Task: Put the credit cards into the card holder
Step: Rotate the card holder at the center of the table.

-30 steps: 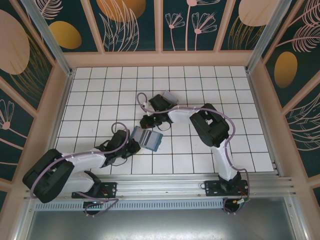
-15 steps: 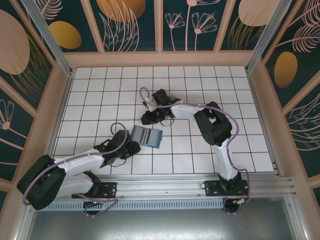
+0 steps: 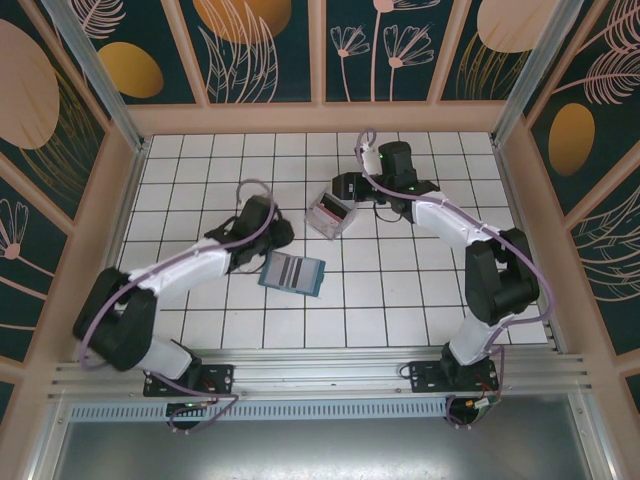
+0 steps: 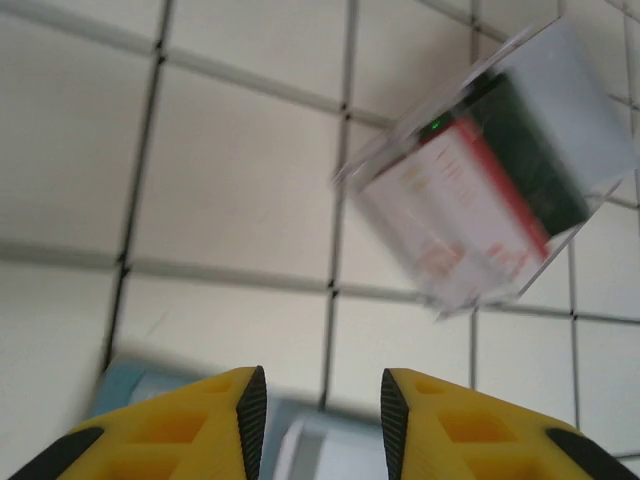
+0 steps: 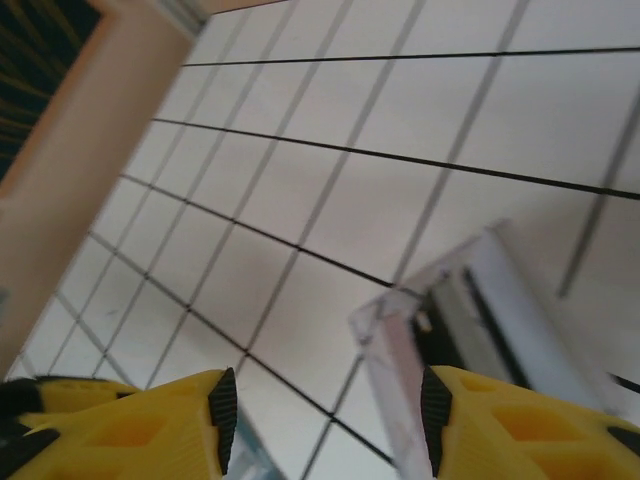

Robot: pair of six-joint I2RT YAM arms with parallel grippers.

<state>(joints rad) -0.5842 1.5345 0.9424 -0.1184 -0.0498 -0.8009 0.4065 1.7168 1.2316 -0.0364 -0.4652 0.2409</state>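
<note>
The left gripper [image 4: 322,390] and right gripper [image 5: 328,390], parted and empty, have been swung toward the credit cards [image 4: 470,190] just ahead, ungrasped.

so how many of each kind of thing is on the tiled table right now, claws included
flat teal-blue folding card holder: 1
clear plastic upright stand, cards inside too blurred to count: 1
yellow-fingered claws, left claw and right claw: 2
total: 4

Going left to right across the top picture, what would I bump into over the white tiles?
First the left pincer → then the card holder → then the clear stand.
</note>
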